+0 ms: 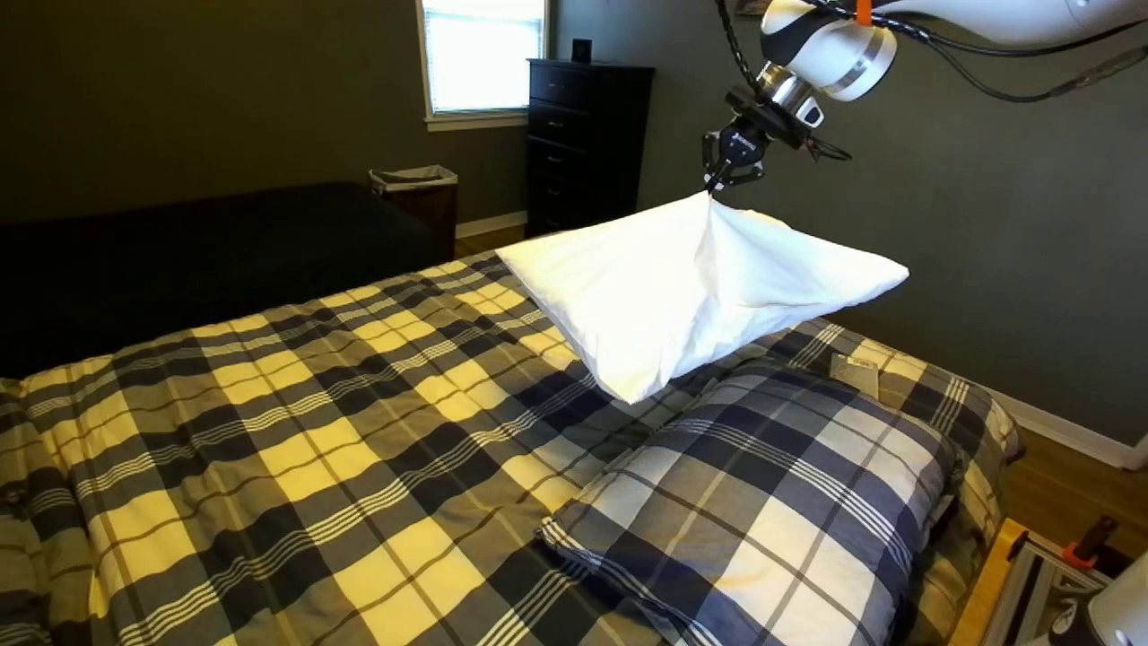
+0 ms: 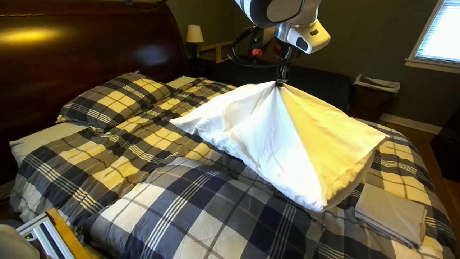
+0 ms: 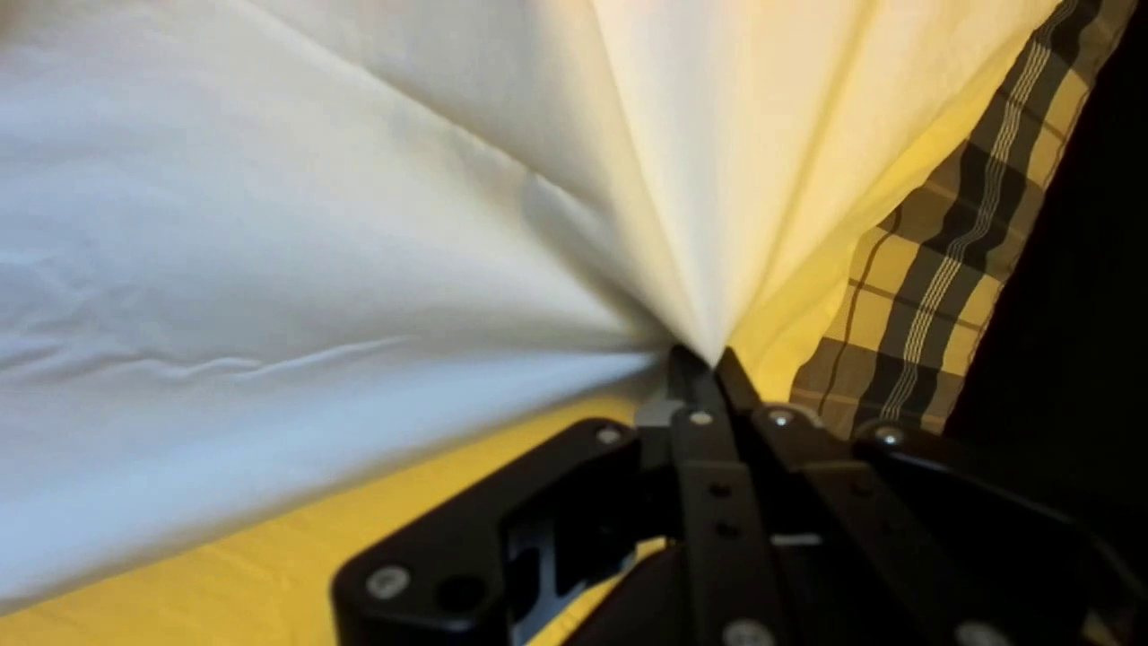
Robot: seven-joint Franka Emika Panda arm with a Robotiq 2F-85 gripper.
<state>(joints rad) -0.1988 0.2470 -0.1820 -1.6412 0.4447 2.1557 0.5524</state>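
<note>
A white pillow (image 1: 700, 278) hangs in the air above the bed, pinched near the middle of its upper face. It also shows in an exterior view (image 2: 273, 144), lit yellow on one side. My gripper (image 1: 712, 185) is shut on its fabric, as the other exterior view of the gripper (image 2: 279, 82) shows too. In the wrist view the gripper's fingertips (image 3: 708, 359) close on gathered folds of the pillow (image 3: 269, 224). A plaid pillow (image 1: 771, 484) lies on the plaid comforter (image 1: 359, 431) below and beside it. The white pillow's underside is hidden.
A folded grey cloth (image 2: 391, 214) lies on the bed. Another plaid pillow (image 2: 116, 99) rests by the dark wooden headboard (image 2: 90, 39). A metal-and-wood frame (image 2: 54, 233) stands at the bedside. A hamper (image 1: 417, 197) and black dresser (image 1: 587, 135) stand beyond the bed.
</note>
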